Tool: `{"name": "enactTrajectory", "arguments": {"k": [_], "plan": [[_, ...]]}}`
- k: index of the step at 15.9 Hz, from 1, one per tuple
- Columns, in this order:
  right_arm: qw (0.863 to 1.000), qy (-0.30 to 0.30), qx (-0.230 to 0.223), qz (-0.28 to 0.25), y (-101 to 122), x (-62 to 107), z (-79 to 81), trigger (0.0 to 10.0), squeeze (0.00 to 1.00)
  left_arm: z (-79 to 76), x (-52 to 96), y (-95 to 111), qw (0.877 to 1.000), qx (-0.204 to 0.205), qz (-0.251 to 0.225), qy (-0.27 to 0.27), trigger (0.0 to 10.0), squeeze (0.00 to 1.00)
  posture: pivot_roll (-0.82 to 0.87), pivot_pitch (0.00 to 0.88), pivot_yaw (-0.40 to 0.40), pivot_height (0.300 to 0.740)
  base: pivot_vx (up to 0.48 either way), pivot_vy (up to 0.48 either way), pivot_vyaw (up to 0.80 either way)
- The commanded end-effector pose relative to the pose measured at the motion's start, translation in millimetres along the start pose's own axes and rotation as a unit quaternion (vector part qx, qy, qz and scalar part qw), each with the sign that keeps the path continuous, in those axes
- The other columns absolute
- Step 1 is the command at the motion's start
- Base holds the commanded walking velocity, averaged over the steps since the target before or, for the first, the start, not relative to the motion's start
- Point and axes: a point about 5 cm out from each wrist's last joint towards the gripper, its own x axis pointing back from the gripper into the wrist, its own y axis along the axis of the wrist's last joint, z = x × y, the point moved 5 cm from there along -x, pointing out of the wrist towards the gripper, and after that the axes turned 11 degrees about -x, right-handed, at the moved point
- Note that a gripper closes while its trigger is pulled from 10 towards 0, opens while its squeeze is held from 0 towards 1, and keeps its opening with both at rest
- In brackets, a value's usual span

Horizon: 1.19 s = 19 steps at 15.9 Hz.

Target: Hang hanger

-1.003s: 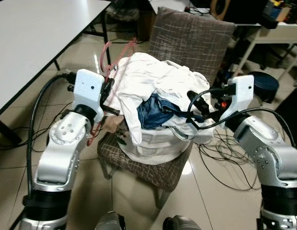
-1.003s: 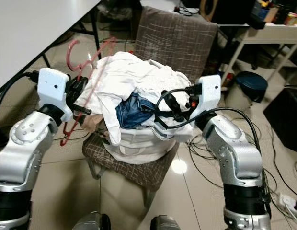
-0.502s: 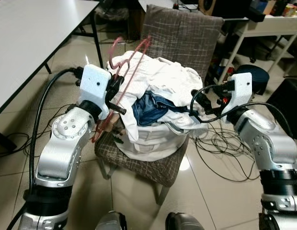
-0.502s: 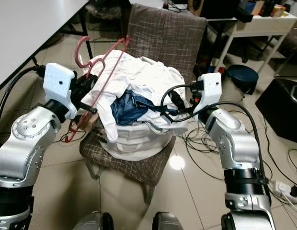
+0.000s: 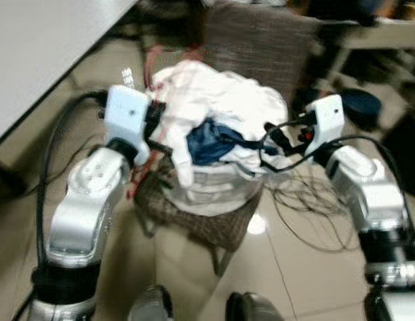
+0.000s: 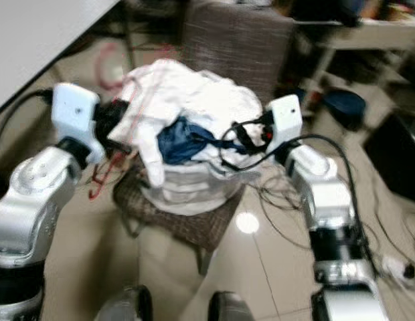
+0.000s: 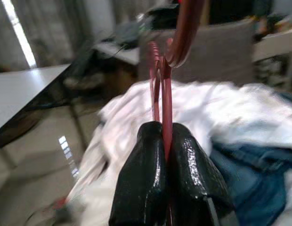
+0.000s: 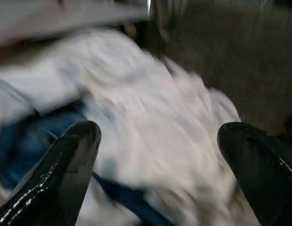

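Left gripper [image 7: 166, 136] pinches red hanger [image 7: 161, 84] beside clothes pile [image 5: 221, 120] on chair [image 5: 214, 227]. Right gripper [image 8: 158, 136] spread wide, holding nothing.

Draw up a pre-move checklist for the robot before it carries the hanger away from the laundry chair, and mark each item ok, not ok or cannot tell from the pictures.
1. Left end effector shut on the red hanger: ok, the fingers pinch the wire between them.
2. Right end effector free: ok, it is open over the white clothes with nothing between its fingers.
3. Hanger clear of the laundry: cannot tell, it lies close against the white pile and the head views are blurred.
4. Hanger hook free: ok, it shows bare at the top of the left wrist view.
5. A rail or rod to hang it on in sight: not ok, the views show a chair, a white table and floor cables.
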Motion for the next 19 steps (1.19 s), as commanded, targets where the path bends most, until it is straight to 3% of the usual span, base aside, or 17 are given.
{"name": "enactTrajectory", "arguments": {"k": [1, 3, 6, 8, 11, 14, 16, 19], "plan": [[0.999, -0.025, 0.009, -0.039, 16, 10.2, -2.6, 10.0, 0.0, 2.2, 2.8, -1, 1.0, -0.006, 0.008, 0.018, 10.0, 0.0, -0.04, 0.098, -0.064, 0.74, 0.0, 0.0, 0.0], [0.989, -0.105, -0.012, -0.101, 24, 35.3, 14.0, 10.0, 0.0, 4.9, 10.7, -5, 0.998, 0.009, 0.017, 0.053, 10.0, 0.0, -0.05, 0.107, -0.052, 0.74, 0.0, 0.0, 0.0], [0.983, -0.121, -0.063, -0.125, 12, 52.9, 34.2, 10.0, 0.0, -4.2, 12.4, -13, 0.999, -0.01, 0.024, 0.045, 10.0, 0.0, -0.08, 0.106, -0.029, 0.74, 0.0, 0.0, 0.0], [0.99, -0.101, -0.015, -0.098, 3, 53.1, 55.7, 10.0, 0.0, -8.2, 9.8, -12, 0.999, -0.02, 0.015, 0.045, 10.0, 0.0, -0.09, 0.102, -0.02, 0.74, 0.0, 0.0, 0.0], [0.99, -0.112, -0.016, -0.081, -4, 58.7, 53.2, 10.0, 0.0, -7.7, 6.2, -2, 0.999, -0.016, -0.002, 0.036, 10.0, 0.0, -0.09, 0.107, -0.012, 0.74, 0.186, 0.0, 0.0], [0.994, -0.093, 0.002, -0.056, -12, 58.5, 57.3, 10.0, 0.0, -5.2, 5.0, 1, 0.999, -0.02, -0.008, 0.035, 10.0, 0.0, -0.09, 0.112, -0.008, 0.74, 0.359, 0.0, 0.8], [0.993, -0.101, -0.013, -0.058, -12, 59.9, 55.3, 10.0, 0.0, -2.9, 5.9, -2, 0.999, -0.022, -0.003, 0.039, 10.0, 0.0, -0.09, 0.116, -0.009, 0.74, 0.362, 0.0, 0.23], [0.993, -0.102, -0.001, -0.064, -6, 58.2, 52.0, 10.0, 0.0, -0.7, 7.9, -2, 0.999, -0.02, -0.001, 0.041, 10.0, 0.0, -0.09, 0.122, -0.013, 0.74, 0.359, 0.0, 0.0]]}}
